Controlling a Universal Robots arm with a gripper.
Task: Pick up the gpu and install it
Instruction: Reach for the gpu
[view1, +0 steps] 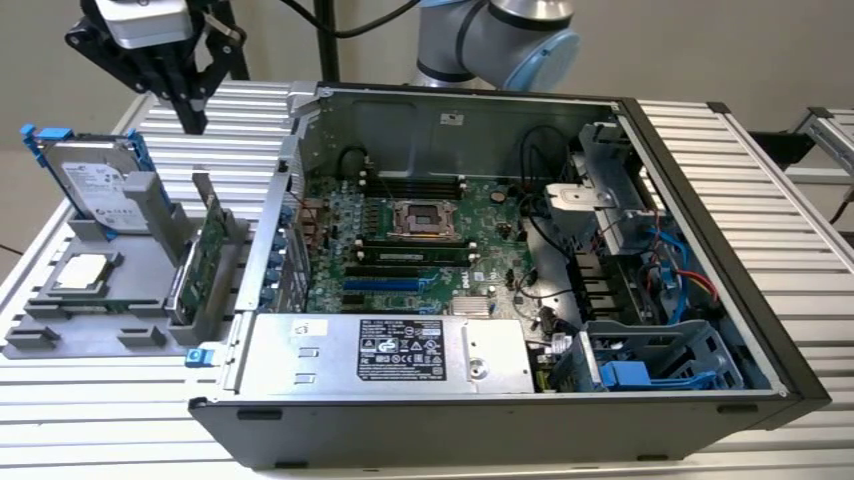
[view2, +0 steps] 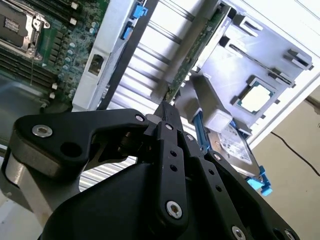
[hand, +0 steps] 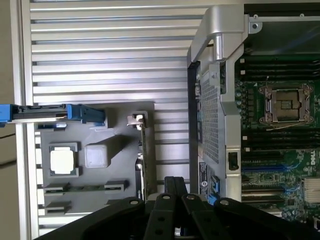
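Gripper, exterior view: the gripper (view1: 195, 121) hangs up high, its fingers pressed together with nothing between them.
Gpu, exterior view: the gpu (view1: 203, 262) stands on its edge in a gray holder (view1: 80, 335), below the gripper and well apart from it.
Hard drive, exterior view: the hard drive (view1: 100, 185) stands in the same holder, also below the gripper.
Computer case, exterior view: the open computer case (view1: 534, 400) sits on the surface (view1: 721, 150), lower than the gripper.
Gripper, second wrist view: the gripper (view2: 164, 109) tips meet.
Gpu, second wrist view: the thin green edge of the gpu (view2: 197, 50) runs just past the tips.
Chip, second wrist view: a square chip (view2: 255, 97) lies farther from the gripper than the gpu.
Gripper, first wrist view: the gripper (hand: 175, 182) is closed.
Gpu, first wrist view: the gpu (hand: 145, 160) is seen edge-on, close ahead of the tips.
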